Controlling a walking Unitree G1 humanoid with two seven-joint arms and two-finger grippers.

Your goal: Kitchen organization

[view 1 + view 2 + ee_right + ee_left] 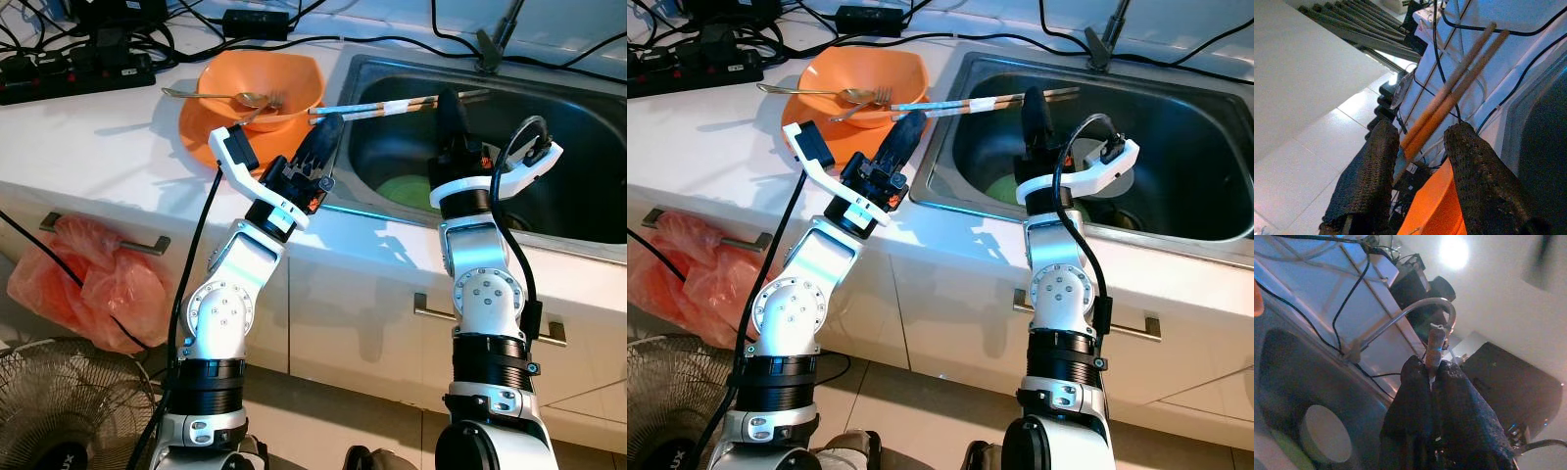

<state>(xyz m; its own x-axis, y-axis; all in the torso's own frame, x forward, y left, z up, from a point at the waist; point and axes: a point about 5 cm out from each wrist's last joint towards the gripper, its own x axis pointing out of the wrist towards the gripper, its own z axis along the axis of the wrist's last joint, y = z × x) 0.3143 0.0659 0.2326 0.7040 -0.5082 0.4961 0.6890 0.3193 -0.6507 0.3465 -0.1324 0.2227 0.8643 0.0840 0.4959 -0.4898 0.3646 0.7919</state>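
Both arms reach up. At 11 o'clock, left gripper (328,132) pinches the chopsticks (392,106) over the sink (588,240), likely to drop them in. Right gripper (449,110) waits spread wide beside them.

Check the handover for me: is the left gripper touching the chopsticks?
Touching. The left wrist view shows the left gripper shut on the chopsticks, pinched between its fingers.

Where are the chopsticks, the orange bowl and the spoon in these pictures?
chopsticks (392,106), left eye view, on the pale middle stretch over the sink's edge.
orange bowl (294,80), left eye view, on its inner right wall.
spoon (252,98), left eye view, on its head.
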